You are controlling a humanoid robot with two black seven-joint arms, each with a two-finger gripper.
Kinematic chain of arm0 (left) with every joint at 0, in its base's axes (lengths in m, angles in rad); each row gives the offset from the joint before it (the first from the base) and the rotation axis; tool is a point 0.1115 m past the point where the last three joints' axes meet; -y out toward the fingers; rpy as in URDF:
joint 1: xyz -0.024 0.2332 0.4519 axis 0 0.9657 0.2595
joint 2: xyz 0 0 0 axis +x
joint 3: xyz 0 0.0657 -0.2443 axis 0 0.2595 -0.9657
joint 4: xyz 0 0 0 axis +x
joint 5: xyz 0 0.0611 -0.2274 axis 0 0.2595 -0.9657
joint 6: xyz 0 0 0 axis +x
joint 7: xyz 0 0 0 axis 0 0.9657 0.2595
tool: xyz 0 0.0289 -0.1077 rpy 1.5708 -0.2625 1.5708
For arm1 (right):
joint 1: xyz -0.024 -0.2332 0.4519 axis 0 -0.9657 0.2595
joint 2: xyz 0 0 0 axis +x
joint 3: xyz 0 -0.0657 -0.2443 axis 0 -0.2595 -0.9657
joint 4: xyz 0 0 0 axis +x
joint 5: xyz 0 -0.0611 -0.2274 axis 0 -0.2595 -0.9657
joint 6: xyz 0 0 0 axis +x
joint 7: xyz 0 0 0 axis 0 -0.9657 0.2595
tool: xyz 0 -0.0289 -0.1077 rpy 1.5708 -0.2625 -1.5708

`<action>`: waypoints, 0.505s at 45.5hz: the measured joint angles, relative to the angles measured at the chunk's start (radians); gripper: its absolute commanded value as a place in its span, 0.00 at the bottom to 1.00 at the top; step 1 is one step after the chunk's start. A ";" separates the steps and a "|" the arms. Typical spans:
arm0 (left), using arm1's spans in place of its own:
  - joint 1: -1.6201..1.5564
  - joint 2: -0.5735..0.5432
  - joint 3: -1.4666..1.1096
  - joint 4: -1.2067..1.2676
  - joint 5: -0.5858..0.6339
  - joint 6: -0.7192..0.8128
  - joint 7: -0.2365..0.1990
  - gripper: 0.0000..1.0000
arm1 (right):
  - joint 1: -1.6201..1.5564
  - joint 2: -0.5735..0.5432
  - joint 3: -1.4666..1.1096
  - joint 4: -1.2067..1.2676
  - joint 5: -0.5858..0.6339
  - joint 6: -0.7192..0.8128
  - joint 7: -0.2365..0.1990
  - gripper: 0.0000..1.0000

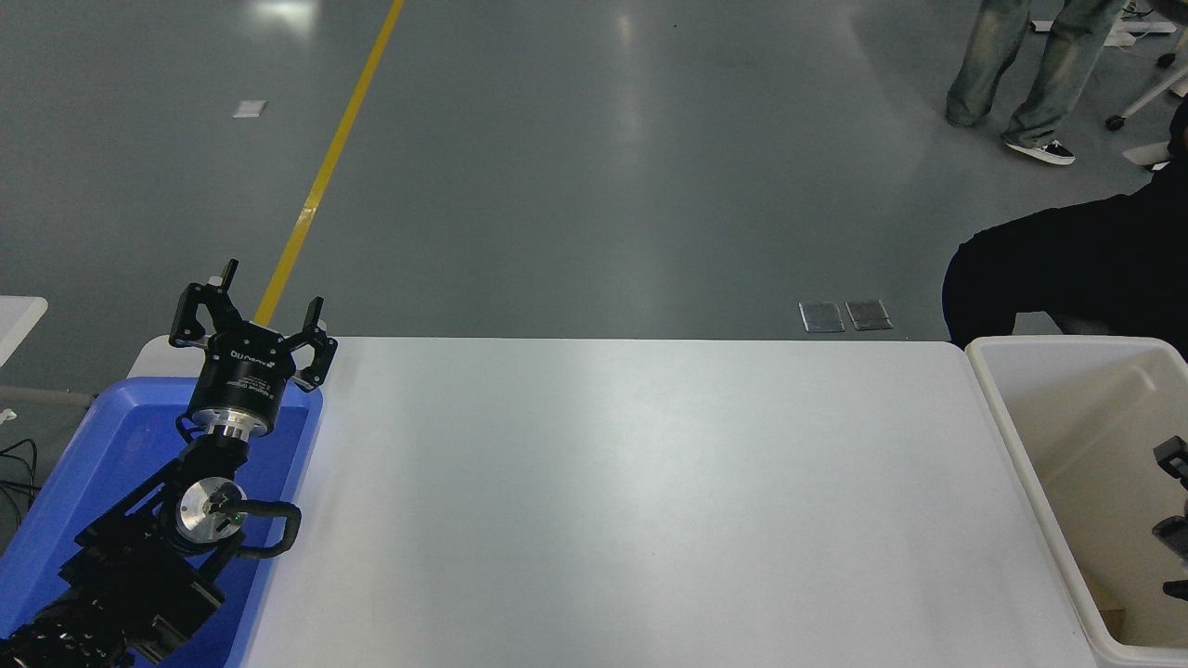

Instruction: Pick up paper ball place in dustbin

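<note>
Paper ball not visible anywhere on the surface [631,501]; right gripper [1174,520] barely enters over the dustbin [1007,436] at far right, jaws state indeterminate; left gripper [252,320] parked, jaws open; advise locating ball before moving.

Blue tray [56,501] on white table [631,501], far left.

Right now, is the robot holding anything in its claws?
The left gripper is open and empty over the blue tray. The right gripper barely shows over the dustbin; I cannot tell.
</note>
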 measured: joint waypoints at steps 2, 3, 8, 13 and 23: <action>0.000 0.000 0.000 0.000 0.000 0.000 0.000 0.98 | 0.014 0.001 0.000 0.002 -0.001 0.000 0.000 1.00; 0.000 0.000 0.000 0.000 0.000 0.000 0.000 0.98 | 0.024 0.001 0.000 0.004 -0.001 0.001 0.000 1.00; 0.000 0.000 0.000 0.000 0.000 0.000 0.000 0.98 | 0.078 0.001 -0.005 0.018 -0.003 0.005 0.000 1.00; -0.001 0.000 0.000 0.000 0.000 0.000 0.000 0.98 | 0.159 0.000 -0.010 0.051 -0.008 0.009 0.001 1.00; -0.001 0.000 0.001 0.000 0.000 0.000 0.000 0.98 | 0.347 -0.003 -0.051 0.165 -0.016 0.015 0.001 1.00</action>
